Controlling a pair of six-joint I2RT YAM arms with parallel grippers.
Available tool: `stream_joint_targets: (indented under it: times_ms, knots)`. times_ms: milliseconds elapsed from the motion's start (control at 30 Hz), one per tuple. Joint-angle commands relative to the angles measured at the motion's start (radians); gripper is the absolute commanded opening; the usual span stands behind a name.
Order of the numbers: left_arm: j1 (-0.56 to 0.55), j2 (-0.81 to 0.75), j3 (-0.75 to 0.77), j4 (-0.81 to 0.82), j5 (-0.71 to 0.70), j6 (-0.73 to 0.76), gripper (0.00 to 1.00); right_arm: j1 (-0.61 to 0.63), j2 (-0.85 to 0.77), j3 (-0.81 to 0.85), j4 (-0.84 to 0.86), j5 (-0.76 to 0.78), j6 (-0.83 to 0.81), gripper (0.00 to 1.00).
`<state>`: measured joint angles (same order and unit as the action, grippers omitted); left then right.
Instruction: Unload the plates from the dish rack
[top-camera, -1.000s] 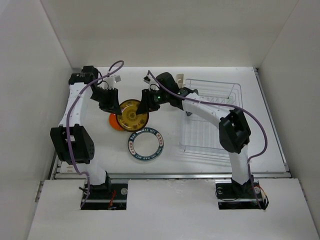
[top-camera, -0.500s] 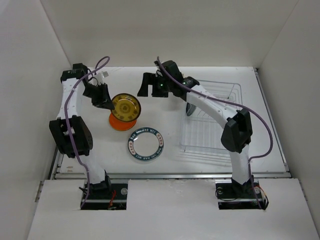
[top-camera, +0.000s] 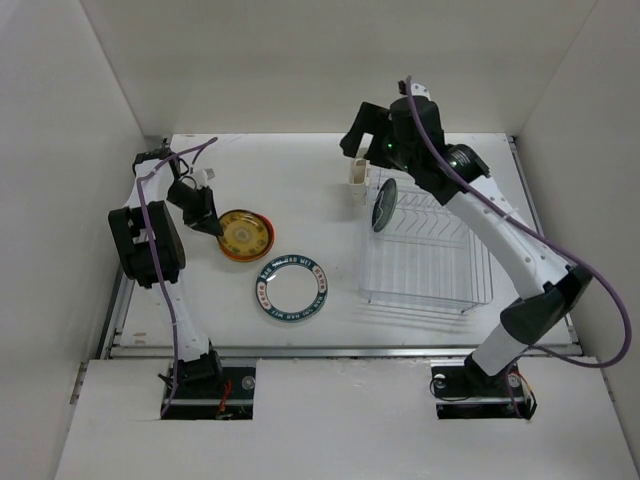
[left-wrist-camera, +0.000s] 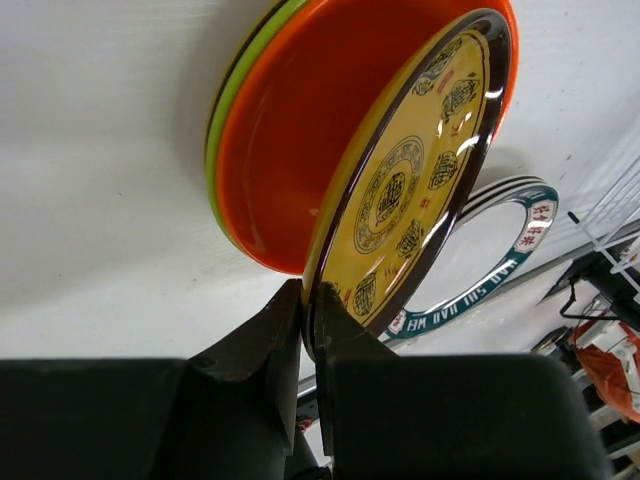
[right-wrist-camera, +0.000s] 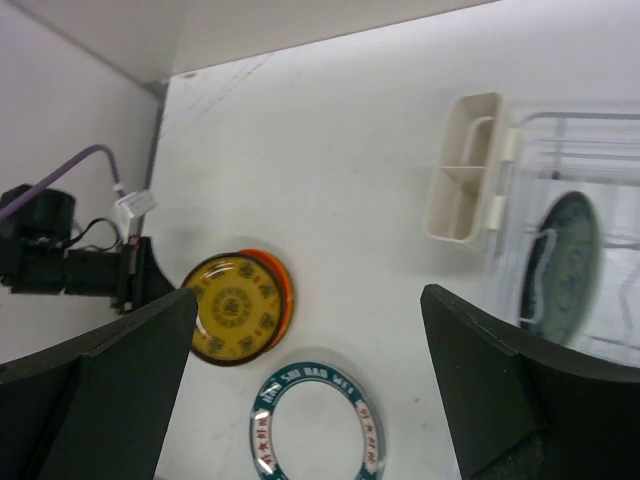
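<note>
While the rim of the yellow patterned plate (left-wrist-camera: 400, 190) is pinched between the closed fingers of the left gripper (left-wrist-camera: 310, 300), that plate is leaned, tilted, on an orange plate (left-wrist-camera: 290, 130), which is stacked on a lime green plate (left-wrist-camera: 222, 110) on the white table (top-camera: 300, 170). Near this stack, 1 white plate with a dark teal lettered rim (top-camera: 291, 288) is laid flat. The right gripper (right-wrist-camera: 307, 300) is raised above the table, its jaws spread wide with nothing between them. 1 teal plate (top-camera: 383, 205) is stood on edge in the white wire dish rack (top-camera: 430, 270), near the cream cutlery cup (top-camera: 358, 180).
</note>
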<state>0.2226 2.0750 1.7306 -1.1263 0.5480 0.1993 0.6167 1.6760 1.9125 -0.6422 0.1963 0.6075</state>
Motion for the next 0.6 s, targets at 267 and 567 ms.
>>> stream_joint_targets:
  times_ms: [267,567]
  knots:
    - [0.000,-0.013,0.037,-0.067,-0.123,0.078,0.73,-0.069,-0.110,-0.158,-0.287,0.290,0.084,0.99]
    - [-0.009,-0.053,0.060,-0.086,-0.187,0.089,0.77,-0.166,0.059,-0.182,-0.297,0.266,0.098,0.83]
